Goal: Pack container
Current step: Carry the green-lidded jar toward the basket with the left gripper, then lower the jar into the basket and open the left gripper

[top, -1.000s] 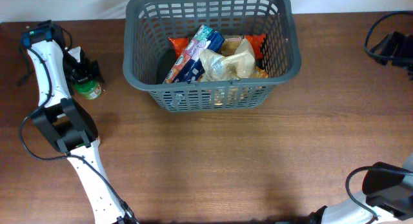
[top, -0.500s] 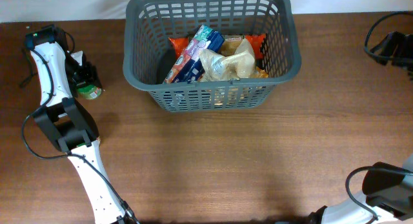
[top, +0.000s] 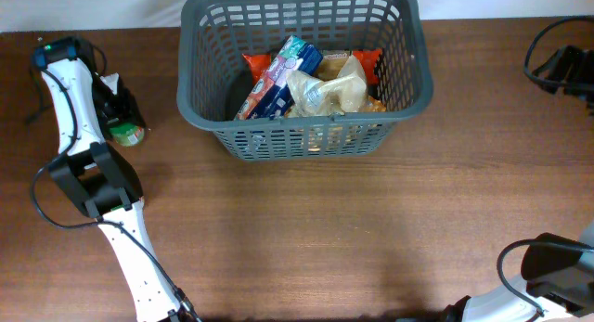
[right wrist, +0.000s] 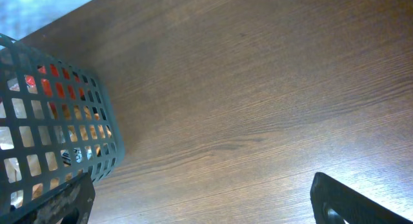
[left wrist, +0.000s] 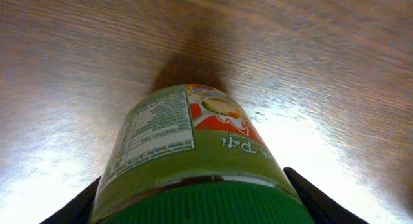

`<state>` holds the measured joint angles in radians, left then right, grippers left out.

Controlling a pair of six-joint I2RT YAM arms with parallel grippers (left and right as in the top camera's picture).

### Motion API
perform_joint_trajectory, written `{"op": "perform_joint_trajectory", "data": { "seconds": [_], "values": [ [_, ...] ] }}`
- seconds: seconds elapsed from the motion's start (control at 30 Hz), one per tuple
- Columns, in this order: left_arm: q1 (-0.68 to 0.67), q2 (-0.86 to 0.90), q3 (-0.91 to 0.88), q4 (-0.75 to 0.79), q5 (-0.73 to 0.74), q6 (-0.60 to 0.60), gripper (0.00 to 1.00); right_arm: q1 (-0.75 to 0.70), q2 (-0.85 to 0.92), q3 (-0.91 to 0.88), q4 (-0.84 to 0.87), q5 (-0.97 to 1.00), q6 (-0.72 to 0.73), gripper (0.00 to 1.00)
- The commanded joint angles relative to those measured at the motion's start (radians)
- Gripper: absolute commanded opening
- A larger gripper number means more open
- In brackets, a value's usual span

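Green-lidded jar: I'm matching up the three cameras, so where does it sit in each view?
Overhead: the green-lidded jar stands on the table at far left, left of the basket.
Left wrist: the jar fills the lower centre, lid nearest the camera.
Right wrist: not in it.
Shared landmark: the brown wooden table, in all three views; the basket also shows at the right wrist picture's left edge.

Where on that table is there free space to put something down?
Bare table in front of the basket is free, also the strip to its right. Crowded at left: the left gripper straddles a green jar.
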<state>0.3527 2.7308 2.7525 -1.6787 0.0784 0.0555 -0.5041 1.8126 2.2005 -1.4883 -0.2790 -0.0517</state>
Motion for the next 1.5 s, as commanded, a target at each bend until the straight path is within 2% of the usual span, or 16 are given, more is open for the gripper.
{"op": "perform_joint_trajectory", "data": {
  "seconds": [0.0,0.1,0.27,0.43,0.47,0.53,0.57,0.63,0.8,1.03,1.17,1.3,1.37,1.4,1.43,1.47],
  "values": [
    [-0.005,-0.037,0.160,-0.010,0.058,0.002,0.02,0.000,-0.009,-0.005,0.003,-0.009,0.008,0.99],
    [-0.015,-0.125,0.259,-0.004,0.153,0.002,0.02,0.000,-0.009,-0.005,0.003,-0.009,0.008,0.99],
    [-0.060,-0.319,0.385,0.046,0.228,0.029,0.02,0.000,-0.008,-0.005,0.003,-0.009,0.008,0.99],
    [-0.196,-0.533,0.385,0.138,0.271,0.231,0.02,0.000,-0.009,-0.005,0.003,-0.009,0.008,0.99],
    [-0.283,-0.589,0.385,0.141,0.270,0.348,0.02,0.000,-0.009,-0.005,0.003,-0.009,0.008,0.99],
    [-0.373,-0.619,0.385,0.120,0.270,0.466,0.02,0.000,-0.009,-0.005,0.003,-0.009,0.008,0.99],
    [-0.456,-0.628,0.385,0.079,0.266,0.597,0.02,0.000,-0.009,-0.005,0.003,-0.009,0.008,0.99],
    [-0.543,-0.621,0.377,0.035,0.226,0.698,0.02,0.000,-0.009,-0.005,0.003,-0.009,0.008,0.99],
    [-0.643,-0.569,0.277,0.069,0.055,0.701,0.02,0.000,-0.009,-0.005,0.003,-0.009,0.008,0.99],
    [-0.631,-0.478,0.027,0.126,-0.048,0.646,0.02,0.000,-0.009,-0.005,0.003,-0.009,0.008,0.99],
    [-0.621,-0.429,-0.108,0.232,-0.174,0.587,0.02,0.000,-0.009,-0.005,0.003,-0.009,0.008,0.99],
    [-0.620,-0.404,-0.172,0.291,-0.236,0.576,0.04,0.000,-0.009,-0.005,0.003,-0.009,0.008,0.99],
    [-0.617,-0.389,-0.174,0.305,-0.261,0.549,0.13,0.000,-0.009,-0.005,0.003,-0.009,0.008,0.99],
    [-0.616,-0.383,-0.175,0.311,-0.267,0.536,0.24,0.000,-0.009,-0.005,0.003,-0.009,0.008,0.99],
    [-0.615,-0.381,-0.175,0.314,-0.267,0.531,0.48,0.000,-0.009,-0.005,0.003,-0.009,0.008,0.99],
    [-0.615,-0.381,-0.175,0.317,-0.267,0.525,0.99,0.000,-0.009,-0.005,0.003,-0.009,0.008,0.99]
  ]
}}
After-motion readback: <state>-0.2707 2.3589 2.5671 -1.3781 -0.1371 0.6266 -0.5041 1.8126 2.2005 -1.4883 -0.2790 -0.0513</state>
